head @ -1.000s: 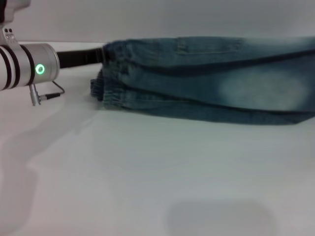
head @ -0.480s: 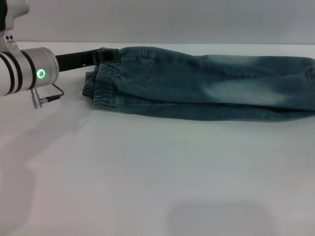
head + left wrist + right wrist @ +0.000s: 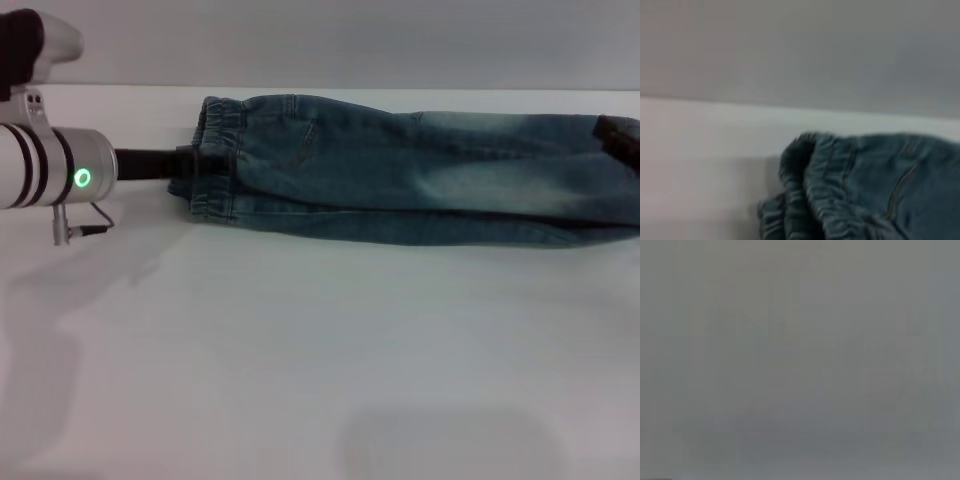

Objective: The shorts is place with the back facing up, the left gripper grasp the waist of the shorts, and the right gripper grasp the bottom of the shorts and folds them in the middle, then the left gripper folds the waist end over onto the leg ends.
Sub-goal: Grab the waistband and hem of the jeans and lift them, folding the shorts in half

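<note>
The shorts (image 3: 420, 170) lie on the white table, folded lengthwise into a long blue denim strip that runs left to right. The waist of the shorts (image 3: 215, 165) is the ruffled elastic band at the strip's left end; it shows at the bottom of the left wrist view as stacked gathered layers (image 3: 830, 200). My left gripper (image 3: 195, 160) reaches in level from the left, its silver wrist with the green ring behind it, and its tip meets the middle of the waist edge. The leg ends (image 3: 600, 180) lie at the far right, where a dark shape, seemingly my right gripper (image 3: 622, 138), hovers above the denim. The right wrist view shows only grey.
The white table (image 3: 320, 350) stretches toward me from the shorts, with a faint shadow near its front edge. A grey wall (image 3: 350, 40) stands just behind the shorts along the table's back edge.
The waist end was held up a second ago and has come down flat onto the table. My left gripper dropped from the waist's top edge to its middle. A dark shape appeared at the leg ends.
</note>
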Controlling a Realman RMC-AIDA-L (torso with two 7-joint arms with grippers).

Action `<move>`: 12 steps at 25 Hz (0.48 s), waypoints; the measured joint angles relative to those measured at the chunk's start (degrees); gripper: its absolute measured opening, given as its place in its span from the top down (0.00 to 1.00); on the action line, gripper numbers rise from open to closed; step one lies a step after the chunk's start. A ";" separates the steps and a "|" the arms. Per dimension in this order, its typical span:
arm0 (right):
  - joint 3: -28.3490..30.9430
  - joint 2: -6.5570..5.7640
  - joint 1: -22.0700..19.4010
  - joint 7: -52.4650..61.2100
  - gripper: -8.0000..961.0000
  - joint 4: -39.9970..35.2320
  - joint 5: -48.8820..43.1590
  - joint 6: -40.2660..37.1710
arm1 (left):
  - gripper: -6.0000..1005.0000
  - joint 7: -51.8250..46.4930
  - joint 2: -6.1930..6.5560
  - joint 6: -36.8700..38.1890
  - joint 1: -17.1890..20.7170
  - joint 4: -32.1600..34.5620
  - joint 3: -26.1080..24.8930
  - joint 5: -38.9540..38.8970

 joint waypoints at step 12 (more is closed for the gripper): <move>-0.91 0.07 -0.28 -1.06 0.23 1.13 -0.09 3.37 | 0.17 -0.14 0.02 2.82 0.23 1.67 0.07 2.74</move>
